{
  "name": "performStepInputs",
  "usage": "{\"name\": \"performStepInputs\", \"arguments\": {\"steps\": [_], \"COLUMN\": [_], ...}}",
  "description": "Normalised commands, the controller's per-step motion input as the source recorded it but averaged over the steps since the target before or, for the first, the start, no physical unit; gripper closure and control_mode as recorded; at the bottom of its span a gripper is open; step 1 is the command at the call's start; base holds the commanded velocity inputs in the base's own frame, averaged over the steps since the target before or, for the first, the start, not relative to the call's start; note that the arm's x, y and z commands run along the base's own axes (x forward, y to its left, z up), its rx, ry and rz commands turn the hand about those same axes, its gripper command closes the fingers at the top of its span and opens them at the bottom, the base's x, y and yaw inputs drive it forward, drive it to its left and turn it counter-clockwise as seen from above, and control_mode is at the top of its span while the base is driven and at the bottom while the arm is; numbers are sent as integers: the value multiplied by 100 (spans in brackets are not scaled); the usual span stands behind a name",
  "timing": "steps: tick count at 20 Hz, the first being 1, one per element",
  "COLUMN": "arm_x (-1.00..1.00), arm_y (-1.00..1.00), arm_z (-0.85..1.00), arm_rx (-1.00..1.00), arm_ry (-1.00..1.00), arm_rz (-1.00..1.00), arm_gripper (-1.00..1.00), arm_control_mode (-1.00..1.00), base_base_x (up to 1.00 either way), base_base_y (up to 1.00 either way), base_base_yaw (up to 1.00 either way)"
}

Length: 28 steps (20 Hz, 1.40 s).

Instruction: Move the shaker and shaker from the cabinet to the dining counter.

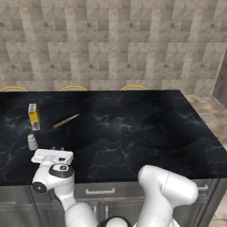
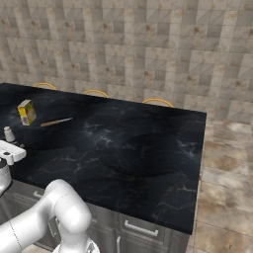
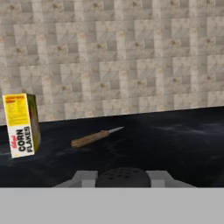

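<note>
Gripper (image 1: 56, 149): nearly closed, gripping the black shaker (image 3: 123, 177). In the hand view the shaker's dark perforated top sits between the 2 fingers; the body below is hidden.

Black shaker: held upright just above the counter (image 1: 146, 128), close to the front edge near the front-left corner. Contact with the slab cannot be confirmed.

White shaker (image 1: 32, 142): already standing upright on the counter, near the left edge, just beyond and to the left of the gripper. 1 of 2 shakers is judged delivered.

Counter: black marble slab; grey drawers below the front edge.

Carton (image 1: 34, 116): yellow, upright, near the left edge, behind the white shaker.

Knife (image 1: 66, 120): lying flat to the right of the carton, wooden handle toward the carton, blade pointing away to the right.

Key relation: the held shaker's long axis is vertical, with the slab directly beneath it. The white shaker is the nearest neighbour, on the gripper's left-far side; the carton and knife lie well beyond.

Step in hand (judgement): placement of the 2nd shaker.

Next move (judgement): lower straight down until the base rests on the slab, then open the fingers and lift clear vertically.

Risk (judgement): any sideways drift to the left during release may knock the white shaker over.
</note>
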Motion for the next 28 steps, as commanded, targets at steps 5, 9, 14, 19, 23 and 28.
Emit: {"name": "performStepInputs", "arguments": {"steps": [5,9,14,19,23,28], "arm_x": [0,0,-8,-49,-43,-33], "arm_y": [0,0,4,3,0,0], "arm_z": [-85,-81,-39,1,0,13], "arm_rx": [4,4,2,3,1,0], "arm_ry": [0,0,-2,-9,-5,-6], "arm_rz": [0,0,0,0,0,0], "arm_gripper": [100,100,-100,-100,-100,-100], "arm_control_mode": [-100,-100,-100,-100,-100,-100], "base_base_x": [0,0,0,0,0,0], "base_base_y": [0,0,0,0,0,0], "base_base_yaw": [0,0,0,0,0,0]}}
